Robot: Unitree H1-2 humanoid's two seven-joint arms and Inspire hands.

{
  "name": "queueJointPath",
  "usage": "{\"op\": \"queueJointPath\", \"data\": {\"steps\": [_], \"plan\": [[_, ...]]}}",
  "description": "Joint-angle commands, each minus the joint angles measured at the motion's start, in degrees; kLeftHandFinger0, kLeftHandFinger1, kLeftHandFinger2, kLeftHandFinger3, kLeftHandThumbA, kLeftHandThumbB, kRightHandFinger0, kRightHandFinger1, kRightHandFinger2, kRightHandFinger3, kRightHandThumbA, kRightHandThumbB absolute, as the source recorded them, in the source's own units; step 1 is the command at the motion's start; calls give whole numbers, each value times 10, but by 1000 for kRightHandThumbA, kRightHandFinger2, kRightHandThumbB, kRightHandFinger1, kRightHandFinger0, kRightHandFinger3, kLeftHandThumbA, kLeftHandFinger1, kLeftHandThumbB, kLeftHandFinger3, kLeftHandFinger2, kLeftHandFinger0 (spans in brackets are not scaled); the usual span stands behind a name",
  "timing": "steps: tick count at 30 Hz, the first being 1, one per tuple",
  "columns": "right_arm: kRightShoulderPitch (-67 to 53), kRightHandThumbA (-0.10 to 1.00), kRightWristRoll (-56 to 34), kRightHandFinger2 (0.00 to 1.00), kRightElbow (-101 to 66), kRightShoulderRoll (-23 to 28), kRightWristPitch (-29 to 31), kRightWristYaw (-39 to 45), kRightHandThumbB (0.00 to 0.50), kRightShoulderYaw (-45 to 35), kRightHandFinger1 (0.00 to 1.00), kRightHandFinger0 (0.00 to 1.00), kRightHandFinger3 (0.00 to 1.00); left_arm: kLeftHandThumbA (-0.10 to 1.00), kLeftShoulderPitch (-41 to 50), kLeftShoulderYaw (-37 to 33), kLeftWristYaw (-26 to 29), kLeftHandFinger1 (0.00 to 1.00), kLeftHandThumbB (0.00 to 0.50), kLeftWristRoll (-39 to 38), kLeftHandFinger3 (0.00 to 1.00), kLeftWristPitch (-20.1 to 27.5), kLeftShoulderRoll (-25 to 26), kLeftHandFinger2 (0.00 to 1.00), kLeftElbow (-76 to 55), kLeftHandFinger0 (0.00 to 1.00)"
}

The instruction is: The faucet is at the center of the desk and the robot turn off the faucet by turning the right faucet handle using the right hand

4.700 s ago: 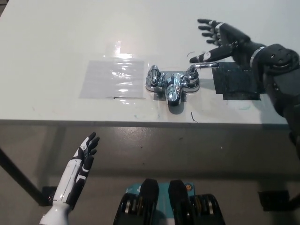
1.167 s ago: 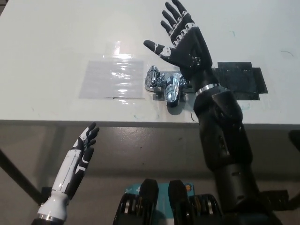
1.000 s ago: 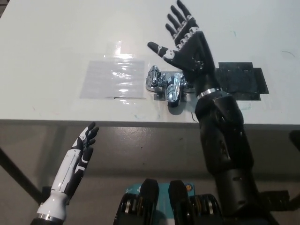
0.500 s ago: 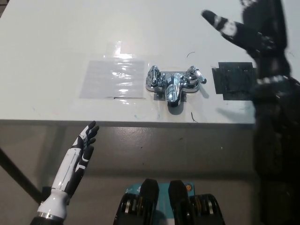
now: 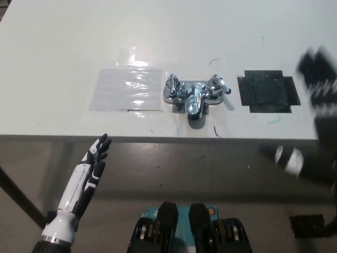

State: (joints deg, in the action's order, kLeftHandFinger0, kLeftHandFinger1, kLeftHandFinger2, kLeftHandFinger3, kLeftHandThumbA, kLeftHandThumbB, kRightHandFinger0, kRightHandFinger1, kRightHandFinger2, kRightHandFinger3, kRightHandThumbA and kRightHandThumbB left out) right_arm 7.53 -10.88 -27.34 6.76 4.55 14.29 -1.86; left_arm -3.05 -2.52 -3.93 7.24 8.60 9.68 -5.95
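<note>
The desk point(image 5: 63, 47) is a white slab that fills the upper part of the head view; its near edge runs across just below the faucet. The faucet point(image 5: 194, 94) is the reference landmark. It stands at the middle of the desk near that edge, with its spout pointing toward the robot, so that either arm can reach it from the front.

A clear taped sheet point(image 5: 126, 88) lies flat on the desk just left of the faucet. A black patch point(image 5: 267, 91) lies flat to the right of it, near but not touching. Both appear to be fixed position markers.

The right hand point(image 5: 318, 89) is a motion-blurred black shape at the picture's right edge, well to the right of the faucet and beyond the black patch. Whether its fingers are spread or closed cannot be told from the blur. It touches nothing.

The left hand point(image 5: 93, 164) rests below and to the left of the faucet, off the desk in front of its edge. Its fingers are straight, slightly apart and hold nothing; it has no part in this task.

The right faucet handle point(image 5: 218, 84) sits at the faucet's right end, its short lever angled toward the black patch. No hand contacts it, and judging by its free state, the turning step is either complete or pending.
</note>
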Motion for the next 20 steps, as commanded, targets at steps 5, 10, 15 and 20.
{"op": "queueJointPath", "data": {"steps": [5, 10, 15, 20], "plan": [[-55, 1000, 59, 1000, 111, 1, 108, -4, 314, 25, 1000, 1000, 1000, 1000, -12, 9, -2, 1000, 233, -7, 1000, 19, 11, 1000, -7, 1000], [-57, 1000, 72, 1000, 175, -18, 114, -22, 256, 29, 1000, 1000, 1000, 1000, -12, 9, 2, 1000, 234, 2, 1000, 24, 11, 1000, -5, 1000], [-54, 1000, 83, 1000, 224, -34, 127, -29, 193, 37, 1000, 1000, 1000, 1000, -10, 10, 3, 1000, 241, -3, 1000, 29, 10, 1000, -2, 1000], [-44, 1000, 83, 1000, 269, -33, 150, -29, 130, 37, 1000, 1000, 1000, 1000, -10, 12, 2, 1000, 244, -6, 1000, 29, 11, 1000, 1, 1000]]}}
